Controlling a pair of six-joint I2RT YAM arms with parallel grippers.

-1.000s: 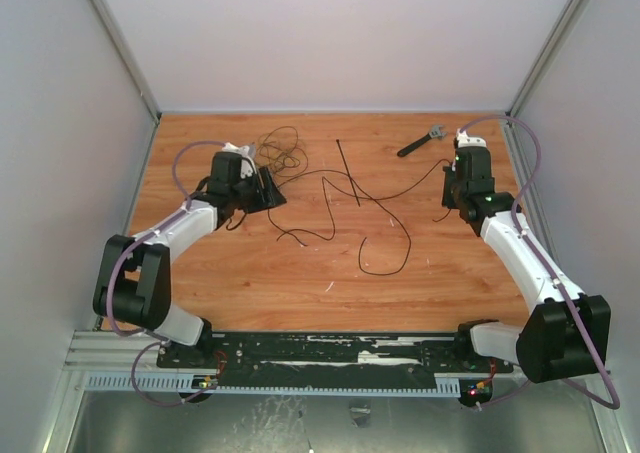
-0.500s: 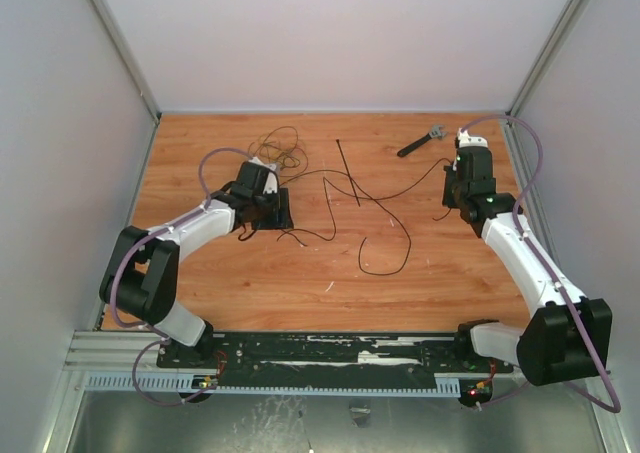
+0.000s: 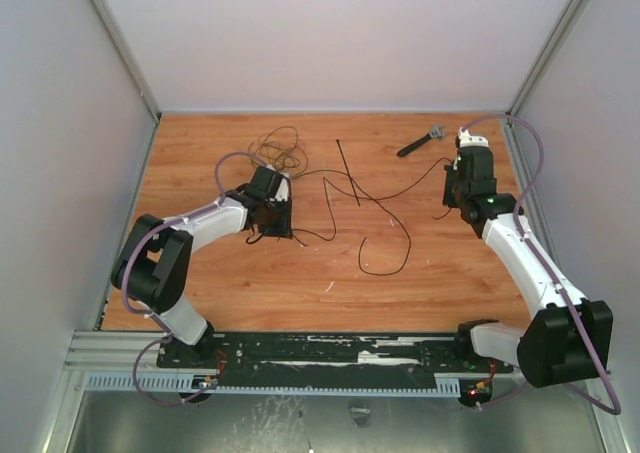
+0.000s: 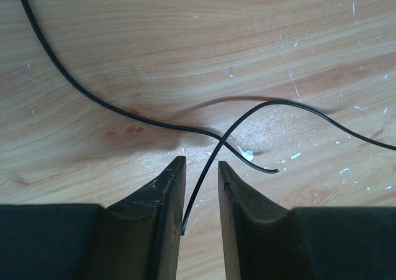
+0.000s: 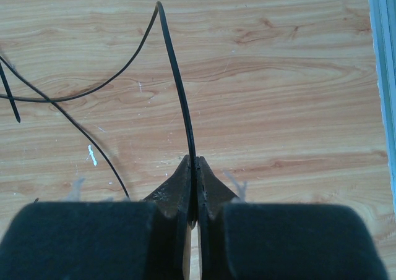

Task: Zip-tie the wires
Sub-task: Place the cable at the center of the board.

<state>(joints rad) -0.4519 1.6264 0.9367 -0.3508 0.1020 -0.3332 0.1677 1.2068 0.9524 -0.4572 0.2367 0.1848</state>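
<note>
The wires form a thin dark coil at the back left, with loose loops trailing across the middle of the wooden table. The zip tie is a short straight black strip lying among those loops. My left gripper is low over one wire end. In the left wrist view the gripper is open, with a wire strand running between the jaws and a gap on both sides. My right gripper is at the right; the right wrist view shows the gripper shut on a wire that arches upward.
A dark-handled tool with a grey head lies at the back right. Grey walls enclose the table on three sides, with a metal rail along its right edge.
My left gripper has moved right and nearer, from beside the coil to a wire end, and its jaws have narrowed around the strand. The right arm has not moved.
</note>
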